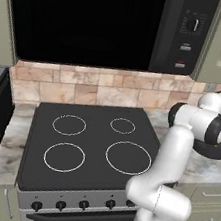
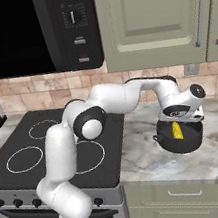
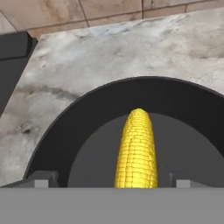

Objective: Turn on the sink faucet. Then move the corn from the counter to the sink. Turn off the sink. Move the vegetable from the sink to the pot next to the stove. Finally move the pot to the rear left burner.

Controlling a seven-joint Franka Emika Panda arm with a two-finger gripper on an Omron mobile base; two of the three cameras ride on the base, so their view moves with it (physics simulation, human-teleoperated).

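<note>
Hanging just above the pot (image 2: 182, 141), the gripper (image 3: 110, 180) stands with its jaws spread wide, one tip on each side of the corn (image 3: 136, 151) and neither touching it, so nothing is held. In the hand view the corn lies on the pot's dark floor, its pointed end toward twelve o'clock. The pot sits on the marble counter (image 2: 151, 162), at three o'clock from the stove (image 2: 46, 142). Beyond it runs the tiled wall (image 2: 213, 85), with the microwave (image 2: 31, 28) at eleven o'clock.
</note>
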